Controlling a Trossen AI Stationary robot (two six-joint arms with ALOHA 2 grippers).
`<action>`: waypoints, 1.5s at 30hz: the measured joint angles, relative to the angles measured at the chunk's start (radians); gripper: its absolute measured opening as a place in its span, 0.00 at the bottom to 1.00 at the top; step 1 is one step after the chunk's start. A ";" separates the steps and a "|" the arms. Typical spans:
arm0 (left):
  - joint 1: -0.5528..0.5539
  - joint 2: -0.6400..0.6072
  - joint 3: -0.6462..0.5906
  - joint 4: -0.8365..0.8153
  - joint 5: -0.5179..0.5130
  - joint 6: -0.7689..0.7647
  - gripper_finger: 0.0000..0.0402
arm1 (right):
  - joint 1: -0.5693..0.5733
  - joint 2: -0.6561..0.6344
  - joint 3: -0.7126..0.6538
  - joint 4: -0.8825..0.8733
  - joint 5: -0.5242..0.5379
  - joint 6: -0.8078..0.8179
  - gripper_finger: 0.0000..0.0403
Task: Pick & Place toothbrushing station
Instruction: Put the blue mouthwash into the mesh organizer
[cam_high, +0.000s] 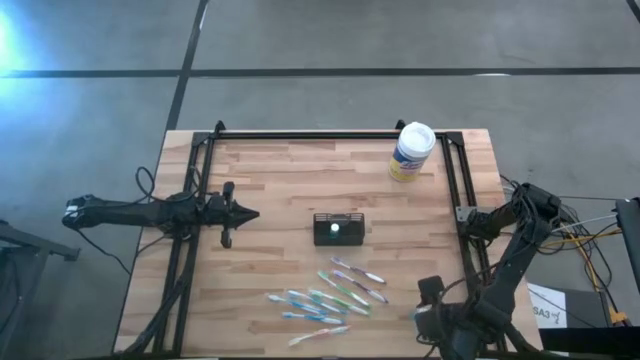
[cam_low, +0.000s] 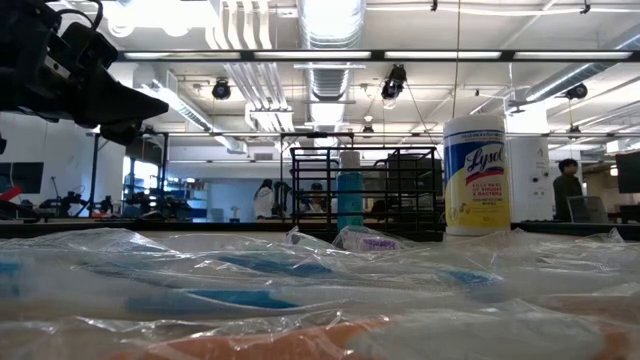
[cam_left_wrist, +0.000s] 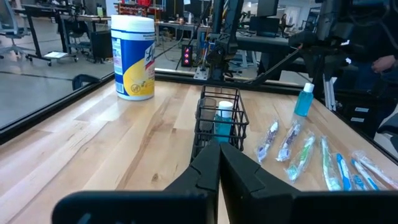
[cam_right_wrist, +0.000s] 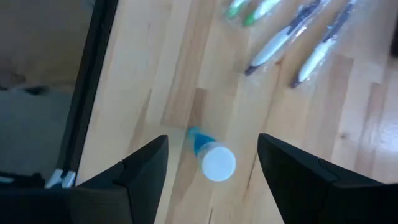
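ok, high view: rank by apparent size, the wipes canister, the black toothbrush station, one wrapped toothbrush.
1. Wipes canister: largest footprint, though its top stands nearer the overhead camera, which inflates it.
2. Toothbrush station: close to the canister, so that order is unsure.
3. One wrapped toothbrush: about as long as the station, far thinner.

Left end effector (cam_high: 250, 214) closed, arm stretched level over table's left; right end effector (cam_right_wrist: 211, 155) fingers spread, pointing down.

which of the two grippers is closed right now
The left gripper, pointing across the table at the black wire holder; its fingers are pressed together. The right gripper stands partly open above a small blue bottle.
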 joint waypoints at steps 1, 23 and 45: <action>0.000 0.000 0.000 0.000 0.000 0.000 0.04 | 0.001 0.004 -0.002 0.001 0.000 -0.009 0.59; 0.000 0.000 0.000 0.003 -0.005 0.001 0.04 | 0.014 -0.041 -0.164 0.126 -0.008 0.010 0.54; 0.000 0.000 0.000 0.001 -0.005 0.001 0.02 | 0.014 -0.041 -0.184 0.180 0.003 0.009 0.47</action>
